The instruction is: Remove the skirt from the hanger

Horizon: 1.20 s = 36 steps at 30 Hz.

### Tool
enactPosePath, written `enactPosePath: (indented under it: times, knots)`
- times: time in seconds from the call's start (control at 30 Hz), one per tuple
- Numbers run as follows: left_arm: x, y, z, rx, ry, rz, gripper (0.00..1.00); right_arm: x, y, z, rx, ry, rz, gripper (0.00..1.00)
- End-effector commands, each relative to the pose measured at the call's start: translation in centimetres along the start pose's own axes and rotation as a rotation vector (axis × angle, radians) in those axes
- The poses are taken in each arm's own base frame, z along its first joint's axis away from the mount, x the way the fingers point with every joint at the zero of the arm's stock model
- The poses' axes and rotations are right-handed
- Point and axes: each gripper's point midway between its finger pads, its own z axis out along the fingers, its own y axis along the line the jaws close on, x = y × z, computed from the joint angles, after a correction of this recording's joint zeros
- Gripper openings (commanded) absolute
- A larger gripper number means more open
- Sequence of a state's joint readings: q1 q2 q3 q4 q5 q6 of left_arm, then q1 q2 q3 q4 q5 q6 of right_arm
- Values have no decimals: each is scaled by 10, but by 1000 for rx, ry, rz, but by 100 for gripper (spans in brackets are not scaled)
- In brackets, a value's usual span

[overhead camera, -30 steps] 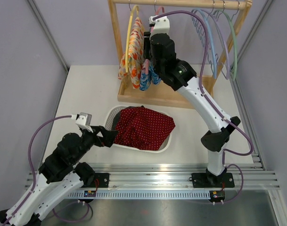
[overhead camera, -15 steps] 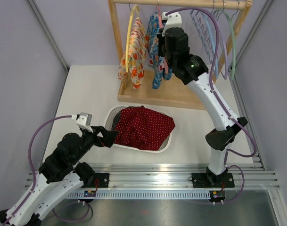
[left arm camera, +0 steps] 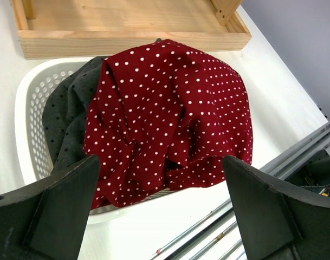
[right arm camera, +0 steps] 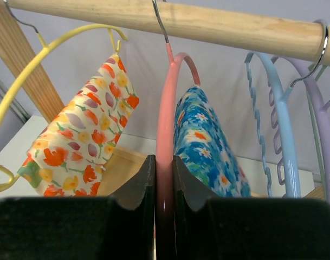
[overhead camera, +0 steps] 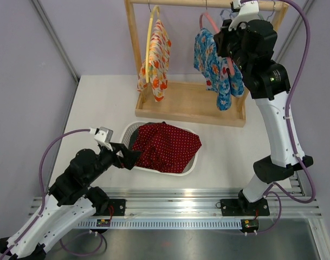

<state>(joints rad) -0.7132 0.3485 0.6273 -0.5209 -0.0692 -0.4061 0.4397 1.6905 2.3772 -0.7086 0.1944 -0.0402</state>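
White table carrying a rack and a basket

On the table (overhead camera: 99, 103), the wooden rack base (overhead camera: 186, 105), a shallow tray, sits toward the far edge. A white perforated laundry basket (overhead camera: 196, 161) stands just in front of the base's left half. Whether the two touch cannot be told.

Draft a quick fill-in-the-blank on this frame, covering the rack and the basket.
1. The right gripper is shut on the ____ plastic hanger.
2. That hanger hooks over the wooden rail and carries the ____ floral skirt.
3. The left gripper hangs ____ above the red polka-dot cloth in the white plastic basket.
Missing words: pink; blue; open.
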Motion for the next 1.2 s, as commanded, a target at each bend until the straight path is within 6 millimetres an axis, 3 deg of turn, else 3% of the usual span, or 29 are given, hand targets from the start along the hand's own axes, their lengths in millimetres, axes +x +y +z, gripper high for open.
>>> enactPosePath:
  times: [0.0,0.3,0.43,0.57,0.7,0.77,0.8,0.83,0.87,0.93,0.97,1.03,1.07,1.13,1.17]
  knots:
    - [-18,-17,2,85,-53,42,99,-69,5,-33,-66,-213,27,0]
    - [-27,-37,3,186,-67,72,99,-90,4,-52,-98,-260,41,0]
    - [-46,-56,5,272,-125,124,99,-102,3,-75,-115,-286,42,0]
    - [-65,-71,13,321,-147,160,99,-98,3,-91,-135,-277,29,0]
    - [-86,-95,25,380,-162,193,99,-74,8,-99,-171,-213,-3,0]
    - [-87,-108,36,390,-151,229,99,-70,10,-113,-198,-205,-12,0]
    - [-102,-119,35,406,-191,240,99,-55,14,-111,-220,-166,-26,0]
    - [-101,-121,49,383,-178,261,99,-54,13,-123,-231,-170,-33,0]
    - [-102,-135,50,413,-184,273,99,-35,16,-121,-247,-121,-45,0]
    - [-118,-152,58,425,-235,282,99,-29,18,-140,-281,-118,-71,0]
    - [-110,-164,72,449,-216,294,99,-8,21,-140,-308,-64,-83,0]
    - [-125,-183,80,480,-277,302,99,0,21,-159,-337,-59,-99,0]
    - [-110,-191,99,492,-242,320,99,19,24,-161,-368,-10,-103,0]
    - [-113,-210,111,546,-273,332,99,25,24,-178,-390,-10,-107,0]
    - [-112,-217,117,558,-270,337,99,39,23,-180,-396,23,-106,0]
